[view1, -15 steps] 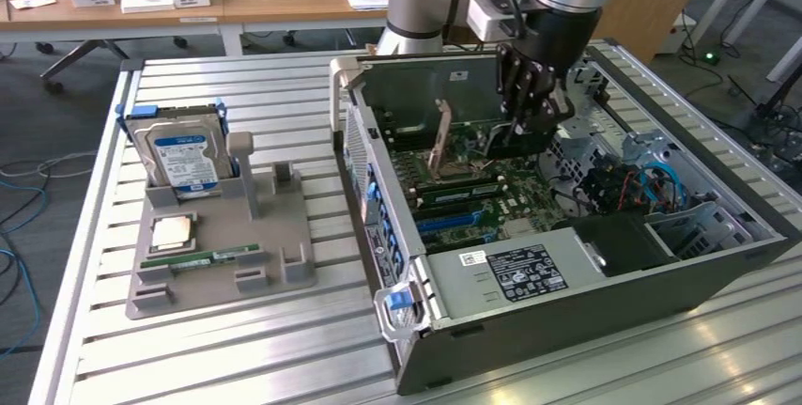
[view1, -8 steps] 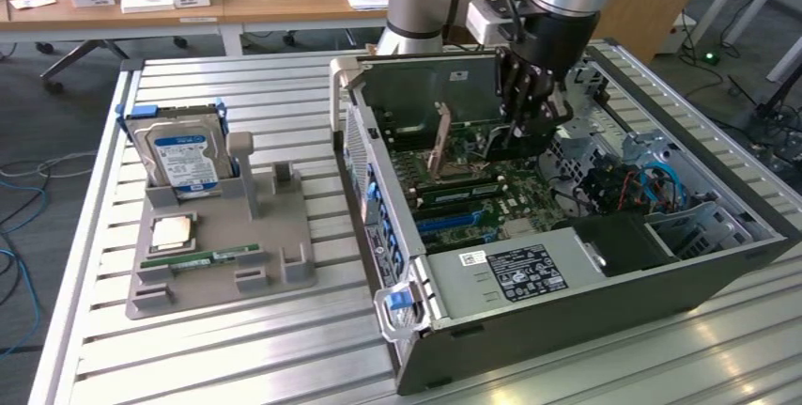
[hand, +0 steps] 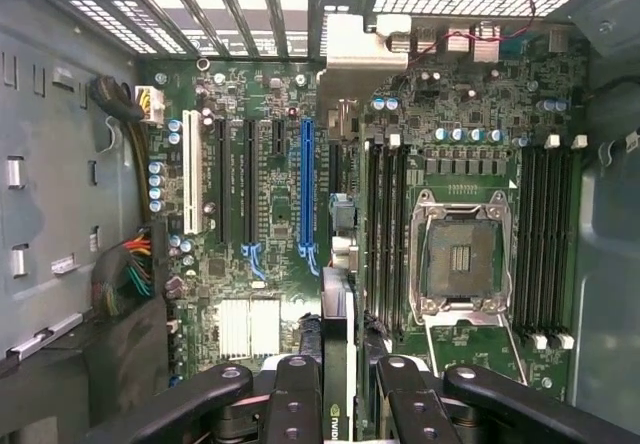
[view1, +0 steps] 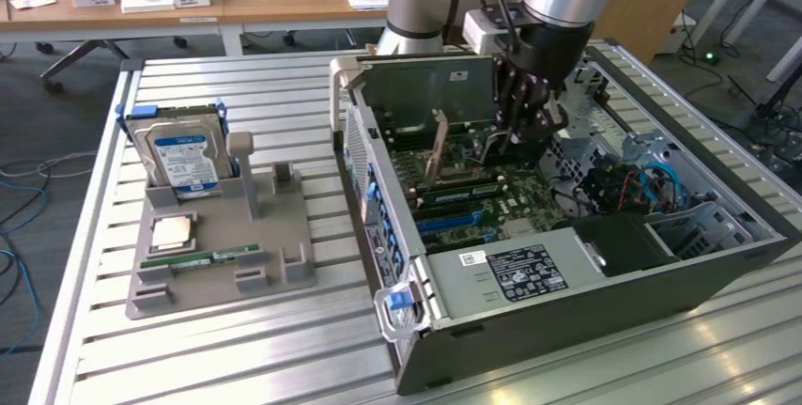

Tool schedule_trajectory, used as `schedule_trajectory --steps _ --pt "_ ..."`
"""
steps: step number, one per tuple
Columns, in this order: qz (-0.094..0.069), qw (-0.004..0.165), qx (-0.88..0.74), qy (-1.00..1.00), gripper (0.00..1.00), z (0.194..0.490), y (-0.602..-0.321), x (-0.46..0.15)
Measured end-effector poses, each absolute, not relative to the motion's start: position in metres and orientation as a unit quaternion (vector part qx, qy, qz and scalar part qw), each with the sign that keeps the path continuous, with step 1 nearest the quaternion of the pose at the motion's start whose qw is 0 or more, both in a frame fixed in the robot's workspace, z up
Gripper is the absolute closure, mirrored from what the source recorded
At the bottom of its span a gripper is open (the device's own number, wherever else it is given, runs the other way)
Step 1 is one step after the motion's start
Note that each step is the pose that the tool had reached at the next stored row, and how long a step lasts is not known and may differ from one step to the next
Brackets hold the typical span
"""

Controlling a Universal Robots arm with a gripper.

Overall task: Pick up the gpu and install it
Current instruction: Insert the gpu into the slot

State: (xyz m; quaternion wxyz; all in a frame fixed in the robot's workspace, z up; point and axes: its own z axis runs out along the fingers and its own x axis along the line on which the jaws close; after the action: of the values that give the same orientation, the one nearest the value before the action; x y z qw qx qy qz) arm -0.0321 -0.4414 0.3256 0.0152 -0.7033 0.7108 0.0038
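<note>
The pincer (hand: 345,369) reaches down into the open computer case (view1: 570,297), clenched on the gpu (hand: 336,344), which hangs edge-on between its fingers (hand: 296,389) above the motherboard (hand: 470,104). The card sits between the blue slot (hand: 307,179) and the dark memory slots (hand: 385,229), close to both. The open processor socket (hand: 460,254) lies just past those memory slots, and bundled cables (hand: 128,264) crowd the case wall beyond the white slot (hand: 190,184).

On the table (view1: 251,358) beside the case, a grey holder (view1: 269,236) carries a hard drive (view1: 186,156), a chip (view1: 172,230) and a green memory stick (view1: 201,259).

In the exterior view the arm and pincer (view1: 520,118) cover part of the card. I cannot tell whether its lower edge touches any slot.
</note>
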Motion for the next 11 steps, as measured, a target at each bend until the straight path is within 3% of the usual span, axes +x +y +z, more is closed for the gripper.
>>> schedule_trajectory --steps 11 --pt "0.004 0.015 -0.703 0.711 0.74 0.313 -0.441 -0.035"
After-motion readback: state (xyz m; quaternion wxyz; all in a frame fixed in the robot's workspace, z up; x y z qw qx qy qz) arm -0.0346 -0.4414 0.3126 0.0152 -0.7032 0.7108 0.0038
